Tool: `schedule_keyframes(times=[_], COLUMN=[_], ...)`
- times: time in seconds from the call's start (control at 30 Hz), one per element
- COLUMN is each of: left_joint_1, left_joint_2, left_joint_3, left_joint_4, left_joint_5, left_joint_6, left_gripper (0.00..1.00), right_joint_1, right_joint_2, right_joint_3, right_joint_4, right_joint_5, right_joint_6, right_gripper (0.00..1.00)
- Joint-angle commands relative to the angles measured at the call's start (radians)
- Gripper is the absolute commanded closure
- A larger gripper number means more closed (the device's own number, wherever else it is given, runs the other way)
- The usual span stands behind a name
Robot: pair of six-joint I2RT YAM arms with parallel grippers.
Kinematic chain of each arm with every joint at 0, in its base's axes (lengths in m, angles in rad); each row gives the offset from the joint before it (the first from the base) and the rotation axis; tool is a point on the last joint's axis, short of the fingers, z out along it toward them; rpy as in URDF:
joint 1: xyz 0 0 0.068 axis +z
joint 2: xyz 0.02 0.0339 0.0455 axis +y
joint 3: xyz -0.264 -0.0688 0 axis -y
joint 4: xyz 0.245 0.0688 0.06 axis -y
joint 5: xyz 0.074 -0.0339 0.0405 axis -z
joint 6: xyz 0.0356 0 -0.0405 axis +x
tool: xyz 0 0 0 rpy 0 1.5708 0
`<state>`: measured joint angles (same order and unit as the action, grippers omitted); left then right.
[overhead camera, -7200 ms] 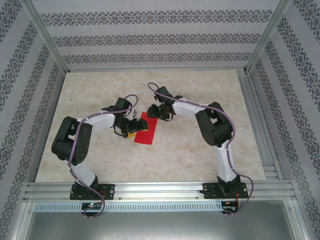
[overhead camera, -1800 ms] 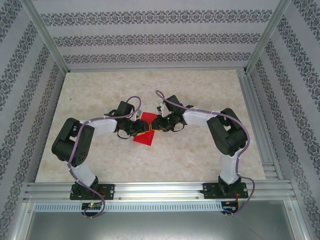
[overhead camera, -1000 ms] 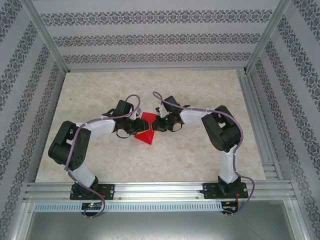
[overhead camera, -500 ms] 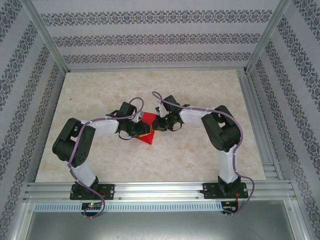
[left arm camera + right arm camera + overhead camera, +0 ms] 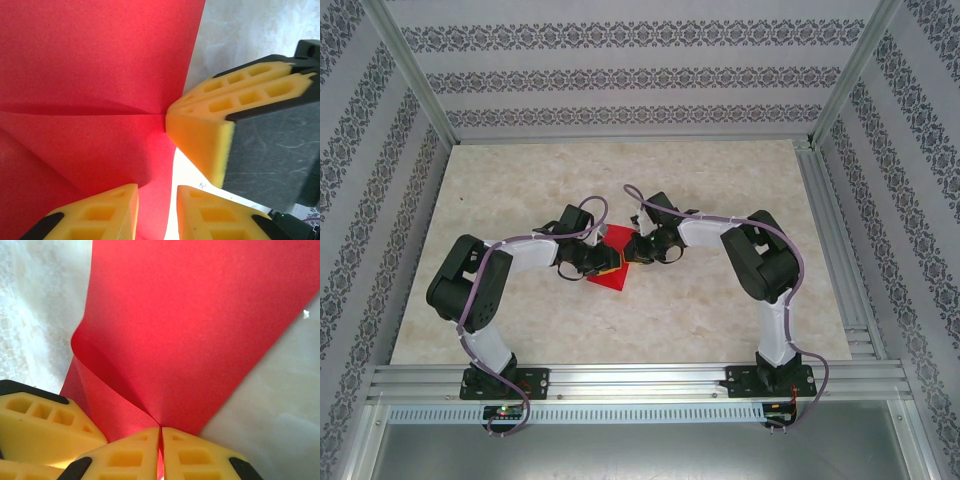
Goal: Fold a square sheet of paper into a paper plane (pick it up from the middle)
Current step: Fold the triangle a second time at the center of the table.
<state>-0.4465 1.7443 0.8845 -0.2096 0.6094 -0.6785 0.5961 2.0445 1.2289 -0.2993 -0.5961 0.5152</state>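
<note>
One square sheet of paper (image 5: pixel 610 274), mid-fold: its flap is being pinched by the right gripper (image 5: pixel 161 437); left gripper (image 5: pixel 157 197) being held parted; crease-pressing judged next.

A: Bright, even, lit from overhead; only faint soft shadows; sharp up top
B: Blown out to white on the table (image 5: pixel 30 315) at the wrists; red paper (image 5: pixel 200 315) glowing, slightly soft close in
</note>
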Motion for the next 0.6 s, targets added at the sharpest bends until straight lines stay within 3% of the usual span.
schedule_keyframes(times=[0.0,0.3,0.57], left_joint_1=[-0.009,-0.012,-0.014], left_joint_2=[-0.026,-0.013,0.015], left_joint_3=[0.009,0.001,0.008], left_joint_4=[0.023,0.046,-0.01], left_joint_5=[0.025,0.036,-0.025], left_joint_6=[0.011,0.001,0.02], left_gripper=[0.72,0.72,0.73], right_joint_1=[0.016,0.017,0.017], right_joint_2=[0.025,0.029,0.033], right_joint_3=[0.027,0.029,0.035], right_joint_4=[-0.014,-0.017,-0.03], right_joint_5=[0.012,0.014,0.033], right_joint_6=[-0.029,-0.029,-0.032], right_gripper=[0.89,0.88,0.88])
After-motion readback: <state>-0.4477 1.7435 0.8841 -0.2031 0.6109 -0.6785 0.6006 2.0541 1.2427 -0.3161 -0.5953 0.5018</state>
